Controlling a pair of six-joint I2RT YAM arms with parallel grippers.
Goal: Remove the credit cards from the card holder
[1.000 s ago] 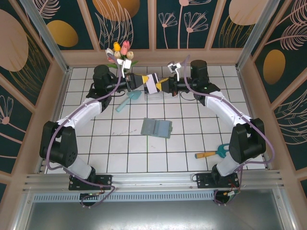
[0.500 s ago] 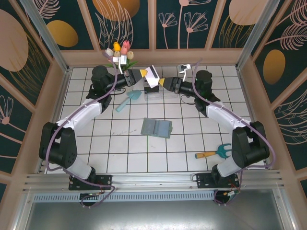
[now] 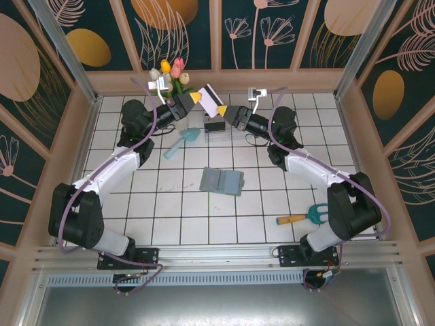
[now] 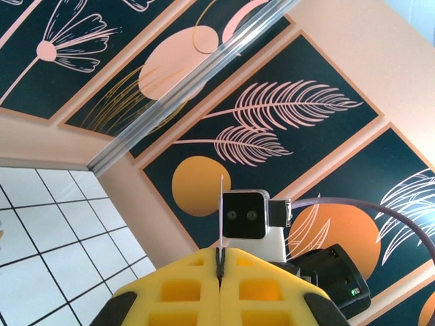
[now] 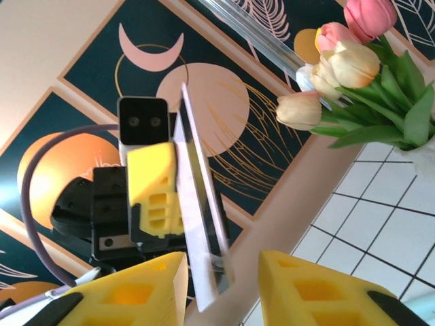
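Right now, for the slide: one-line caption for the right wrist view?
Left gripper clamps a whitish credit card edge-on between the open fingers of the right gripper, tulips behind.

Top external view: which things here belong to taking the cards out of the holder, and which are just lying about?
Job in hand: credit card, pinched in the left gripper; right gripper, open around it; card holder, lying open.
Lying about: tulips; teal scoop; orange-handled hand fork.
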